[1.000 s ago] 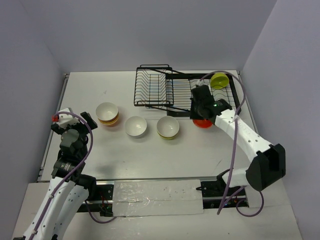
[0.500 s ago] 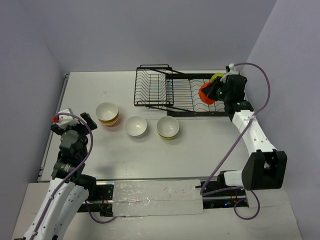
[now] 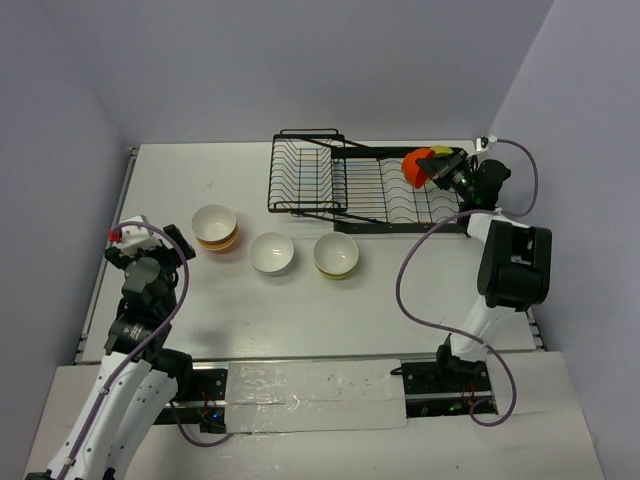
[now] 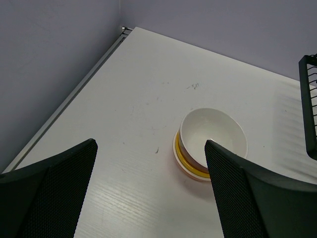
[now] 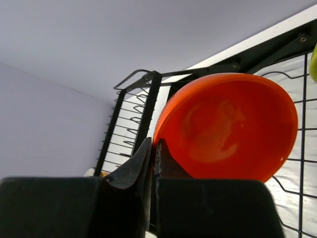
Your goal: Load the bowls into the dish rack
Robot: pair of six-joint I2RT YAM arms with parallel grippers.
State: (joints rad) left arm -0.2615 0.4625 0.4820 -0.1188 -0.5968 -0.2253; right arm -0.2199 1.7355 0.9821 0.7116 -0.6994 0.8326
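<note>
The right gripper (image 3: 447, 170) grips one orange bowl (image 3: 414, 166) over the rack (image 3: 330, 185) — maybe one green bowl (image 3: 436, 152) behind. Two stacks of bowls (image 3: 214, 227) (image 3: 271, 252) (image 3: 336, 255) and a single bowl sit on the table (image 3: 400, 290). The left gripper (image 4: 150, 145) has its jaws apart.

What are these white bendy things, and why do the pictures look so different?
They are two robot arms bolted to a table. The wide picture looks down from above; the other two come from a camera on each wrist. The right arm's fingers pinch the rim of an orange bowl over the black dish rack. The left arm's fingers are open and empty, facing a white bowl stacked on yellow-orange bowls. Another white bowl and one stacked on a greenish bowl sit on the table nearby.
</note>
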